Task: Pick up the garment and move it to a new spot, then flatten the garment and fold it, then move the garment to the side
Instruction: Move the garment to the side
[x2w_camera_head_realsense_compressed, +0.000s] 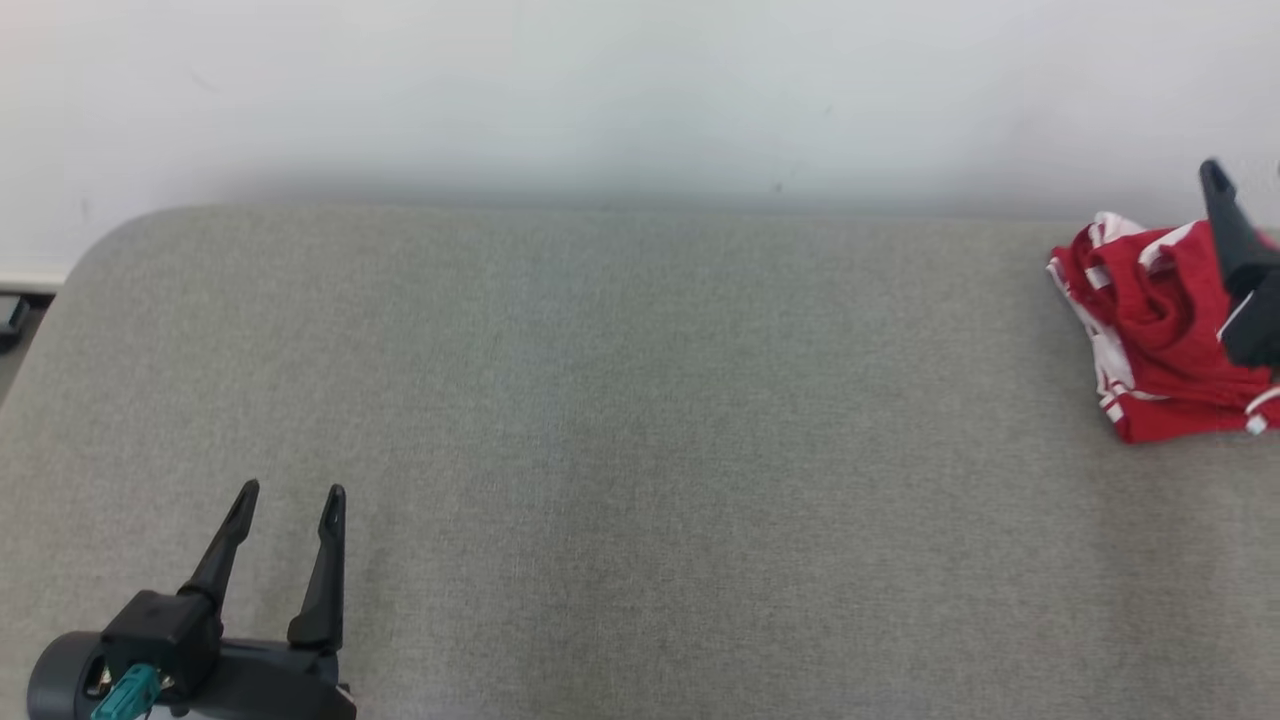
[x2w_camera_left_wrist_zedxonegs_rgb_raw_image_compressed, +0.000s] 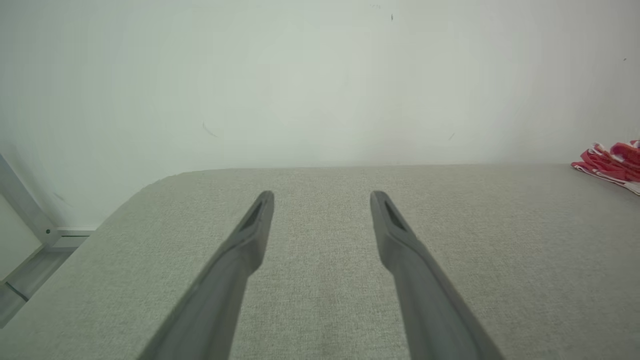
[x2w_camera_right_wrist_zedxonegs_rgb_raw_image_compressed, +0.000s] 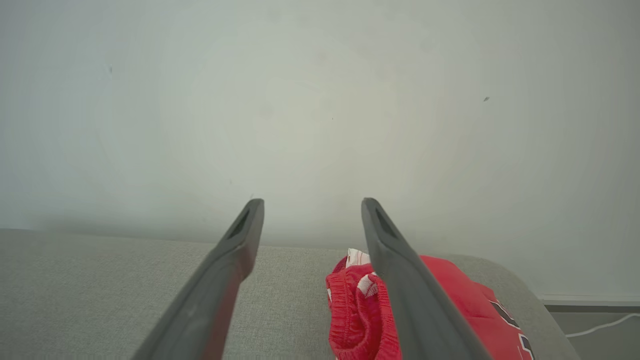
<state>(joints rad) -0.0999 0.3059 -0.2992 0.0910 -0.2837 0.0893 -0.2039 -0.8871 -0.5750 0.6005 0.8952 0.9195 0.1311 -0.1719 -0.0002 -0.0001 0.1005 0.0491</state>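
A: Left claw reads released on my head view: both dark fingers spread, nothing between them, low over the near left part of the table.

B: And your right one?

A: Right claw is released too. On its wrist camera I see the two fingers wide apart with bare wall in the gap. One finger crosses in front of the garment. Whether it touches the cloth I cannot tell.

B: Where is the garment lying?

A: At the table's far right end, close to the rounded corner and the back edge. It is a crumpled red heap with white striped trim. In the right wrist view I can make out a gathered elastic band on its left side. There is some black lettering on its right side, too cut off to read.

B: How far from the left claw?

A: Well apart. From the left wrist camera the garment is just a red patch at the right edge, and grey table fabric lies between the two.

B: Anything else around?

A: A pale cable on the floor past the right corner, and a metal frame off the left end.
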